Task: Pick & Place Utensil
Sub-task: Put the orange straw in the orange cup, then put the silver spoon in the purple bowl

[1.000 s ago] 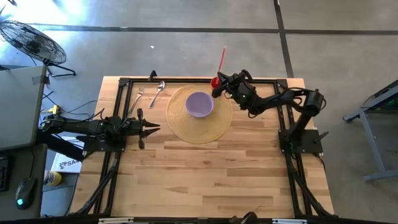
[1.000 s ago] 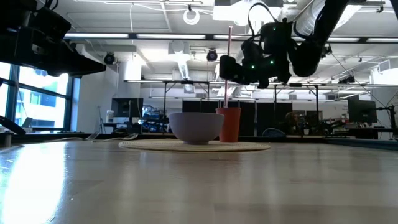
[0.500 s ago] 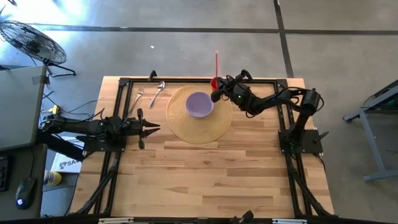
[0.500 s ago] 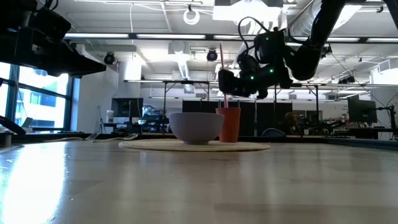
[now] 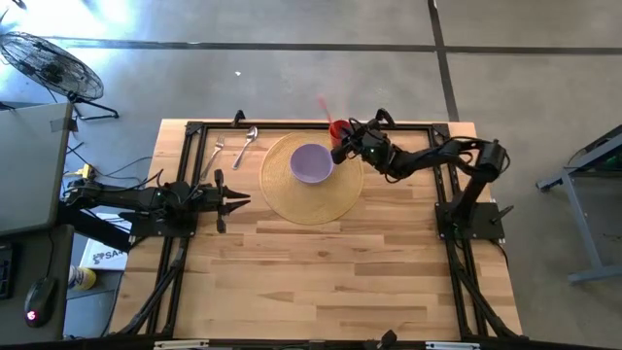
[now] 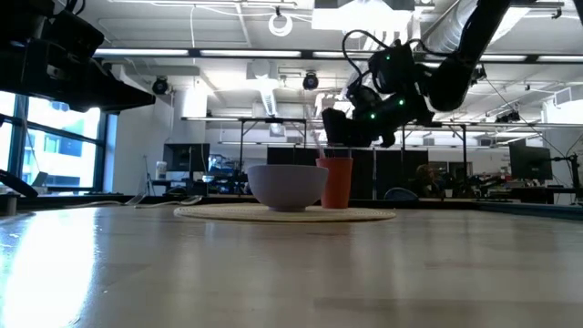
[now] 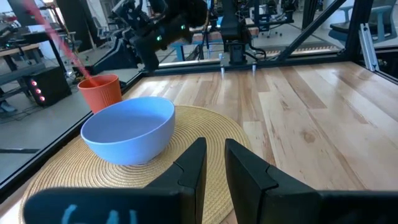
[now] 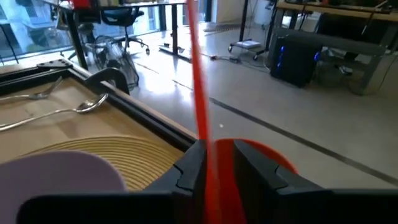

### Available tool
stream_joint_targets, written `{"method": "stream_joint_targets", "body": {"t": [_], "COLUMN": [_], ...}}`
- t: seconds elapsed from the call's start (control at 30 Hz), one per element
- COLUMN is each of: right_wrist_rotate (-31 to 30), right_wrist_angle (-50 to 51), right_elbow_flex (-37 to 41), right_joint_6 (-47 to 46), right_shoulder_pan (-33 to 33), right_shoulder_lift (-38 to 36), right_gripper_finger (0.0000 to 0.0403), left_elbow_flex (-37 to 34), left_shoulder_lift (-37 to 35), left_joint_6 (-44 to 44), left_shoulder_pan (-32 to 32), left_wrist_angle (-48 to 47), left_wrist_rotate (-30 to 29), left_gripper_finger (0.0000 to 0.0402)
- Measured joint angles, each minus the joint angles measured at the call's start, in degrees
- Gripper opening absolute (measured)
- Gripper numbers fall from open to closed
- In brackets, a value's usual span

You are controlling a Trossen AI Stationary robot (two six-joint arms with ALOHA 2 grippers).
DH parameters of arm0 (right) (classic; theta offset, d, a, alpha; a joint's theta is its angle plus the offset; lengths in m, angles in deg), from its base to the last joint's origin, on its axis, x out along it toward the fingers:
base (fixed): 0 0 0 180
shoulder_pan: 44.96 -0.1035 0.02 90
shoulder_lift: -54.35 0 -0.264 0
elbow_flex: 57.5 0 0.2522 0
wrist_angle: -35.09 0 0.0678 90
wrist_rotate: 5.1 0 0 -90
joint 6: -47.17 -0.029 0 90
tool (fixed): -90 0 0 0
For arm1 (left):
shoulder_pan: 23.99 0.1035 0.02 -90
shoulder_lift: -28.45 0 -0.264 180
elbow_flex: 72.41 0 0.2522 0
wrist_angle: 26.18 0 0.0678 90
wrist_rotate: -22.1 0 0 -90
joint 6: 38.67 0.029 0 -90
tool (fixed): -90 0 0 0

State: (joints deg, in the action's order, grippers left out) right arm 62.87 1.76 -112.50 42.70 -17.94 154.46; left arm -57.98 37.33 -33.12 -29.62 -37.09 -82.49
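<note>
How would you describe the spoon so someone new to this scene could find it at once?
Start at the round woven placemat in the far middle of the table, with the purple bowl on it. On the bare wood just left of it lie two silver utensils. The spoon is the one nearer the mat, with a rounded bowl end, unlike the pronged fork.

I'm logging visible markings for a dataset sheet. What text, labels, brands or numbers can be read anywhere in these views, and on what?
"SA": partial dark letters on the white box on the floor left of the table; the rest is hidden.
Nothing else is readable: the orange cup and pale purple bowl carry no markings.
</note>
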Motion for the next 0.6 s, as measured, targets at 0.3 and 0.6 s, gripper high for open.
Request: {"method": "stream_joint_targets", "body": {"t": [0.3,0.6], "right_wrist_rotate": [0.68,1.18], "right_wrist_angle": [16.95,28.34], "right_elbow_flex": [0.00,0.00], "right_joint_6": [-0.02,0.74], "right_shoulder_pan": [-1.08,-13.89], "right_shoulder_lift": [-13.10,-25.11], "right_gripper_finger": [0.0113,0.0118], "left_elbow_flex": [0.00,0.00], "left_shoulder_lift": [-0.01,0.01], "left_joint_6": [0.01,0.01], "left_shoulder_pan": [0.00,-0.01], "left_wrist_angle": [0.01,0.00], "left_wrist_rotate": [0.00,0.00], "left_gripper_finger": [0.0056,0.0056]}}
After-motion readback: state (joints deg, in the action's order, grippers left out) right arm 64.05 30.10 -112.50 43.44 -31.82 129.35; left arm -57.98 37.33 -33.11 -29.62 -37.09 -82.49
